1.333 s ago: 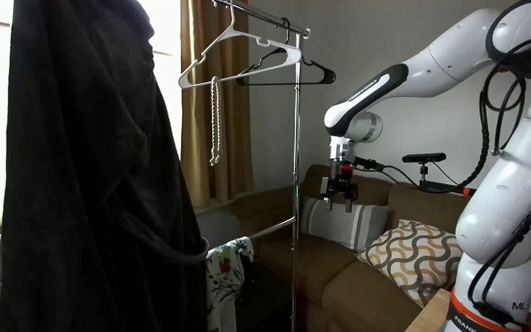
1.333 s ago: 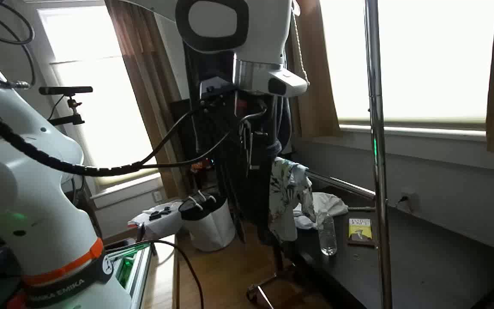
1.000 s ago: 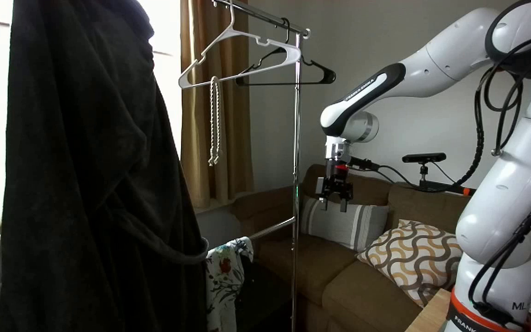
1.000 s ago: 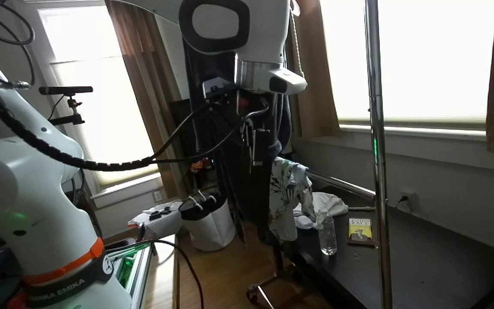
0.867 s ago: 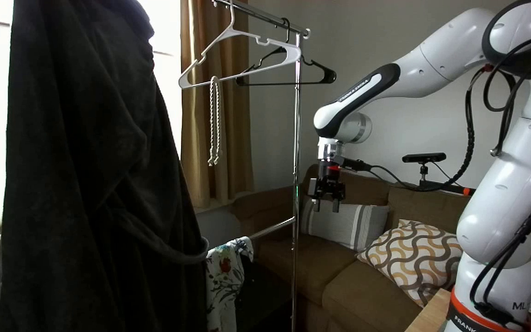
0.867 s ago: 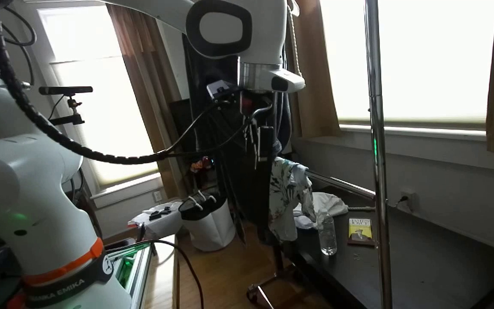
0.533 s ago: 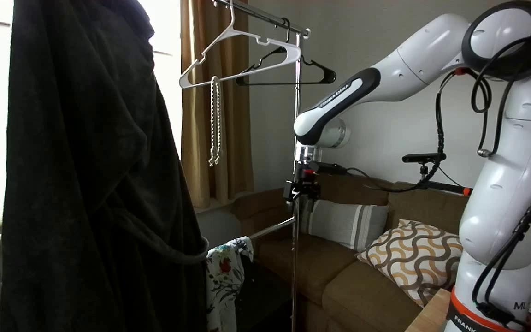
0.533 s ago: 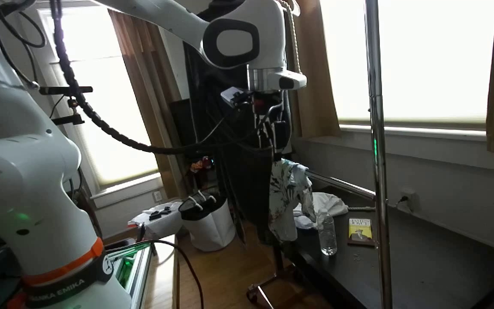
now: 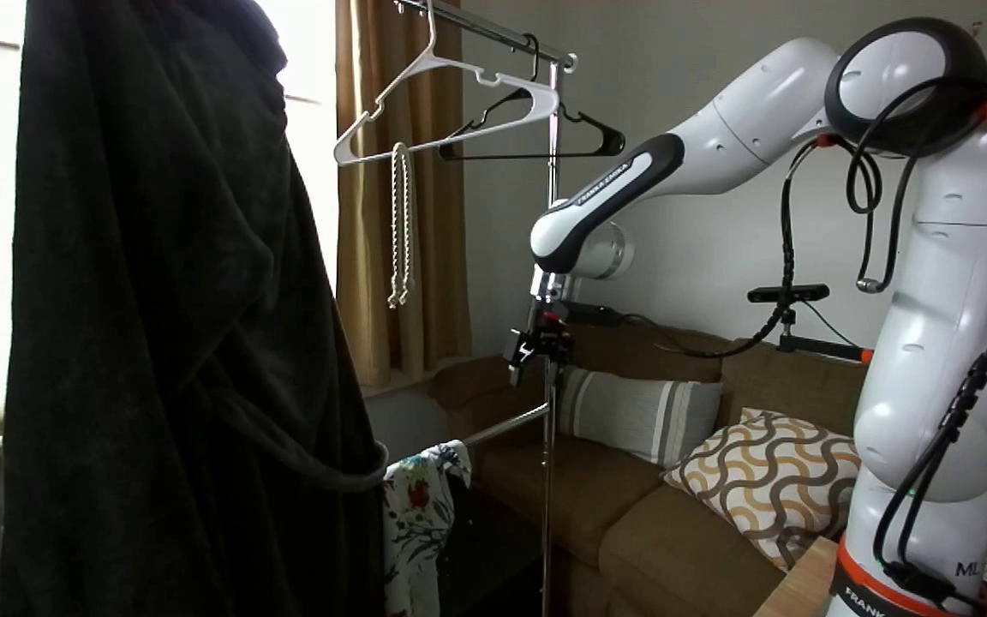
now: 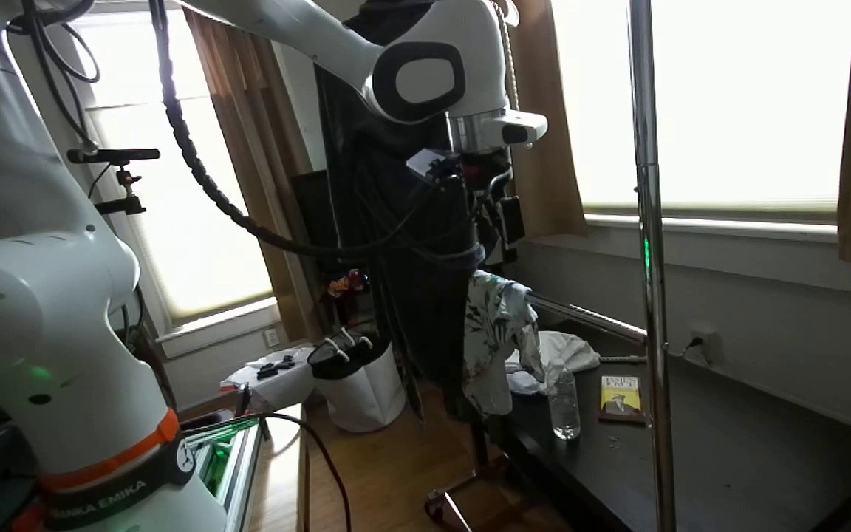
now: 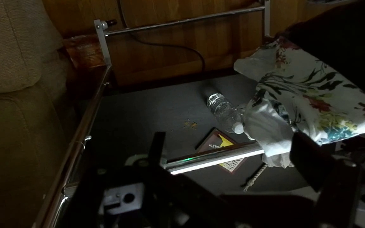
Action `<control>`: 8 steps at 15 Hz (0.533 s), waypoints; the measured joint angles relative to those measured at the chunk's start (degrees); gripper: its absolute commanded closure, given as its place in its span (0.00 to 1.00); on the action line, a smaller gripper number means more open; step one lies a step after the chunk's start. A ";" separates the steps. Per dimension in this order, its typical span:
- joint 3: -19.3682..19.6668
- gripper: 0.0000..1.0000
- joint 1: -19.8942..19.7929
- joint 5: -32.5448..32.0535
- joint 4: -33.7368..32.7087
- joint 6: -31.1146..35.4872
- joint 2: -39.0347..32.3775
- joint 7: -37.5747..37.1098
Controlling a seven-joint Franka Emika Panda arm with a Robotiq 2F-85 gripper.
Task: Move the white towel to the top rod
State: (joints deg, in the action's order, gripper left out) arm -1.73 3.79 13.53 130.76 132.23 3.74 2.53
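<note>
Hangers (image 9: pixel 430 61), one white and one black, hang down from the top rod (image 9: pixel 493 32), and a white rope (image 9: pixel 396 214) loops over the white one. A big dark robe (image 9: pixel 176 326) hangs beside the white towel (image 11: pixel 315 91) and hides part of it from you in an exterior view. A shiny pole (image 10: pixel 647 192) stands straight up, and a low bar (image 10: pixel 588 318) joins onto it. Behind the pole, in an exterior view, you can see a brown couch (image 9: pixel 639 548) with cushions (image 9: pixel 768 471) on it. Lower than the bar is a dark counter (image 10: pixel 750 443) with a clear bottle (image 10: pixel 564 410) and a book (image 10: pixel 621 399) with yellow on its cover.

Your towel, with its red and green flowers, hangs over the low bar, well below the top rod. Your fingers (image 11: pixel 157 145) are spread wide apart. In both exterior views they are higher than the towel, with space between them and it. In the wrist view the low bar shows in the gap between your fingers. The towel lies ahead, toward the right edge, and one fingertip shows in front of its near side.
</note>
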 measured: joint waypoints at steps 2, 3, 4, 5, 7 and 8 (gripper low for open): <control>-0.89 0.00 0.12 -1.07 -1.54 0.02 -1.51 -0.28; -1.64 0.00 0.41 -1.75 -2.90 0.02 -3.08 -0.44; -2.48 0.00 0.97 -2.07 -4.46 0.02 -5.00 -0.43; -3.39 0.00 1.66 -2.14 -6.00 -0.05 -7.08 -0.40; -5.00 0.00 3.03 -2.14 -8.80 -0.03 -11.03 -0.42; -5.57 0.00 3.65 -2.83 -10.11 0.36 -12.84 -1.00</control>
State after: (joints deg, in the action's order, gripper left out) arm -7.30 7.44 10.70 120.65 132.59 -9.10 1.53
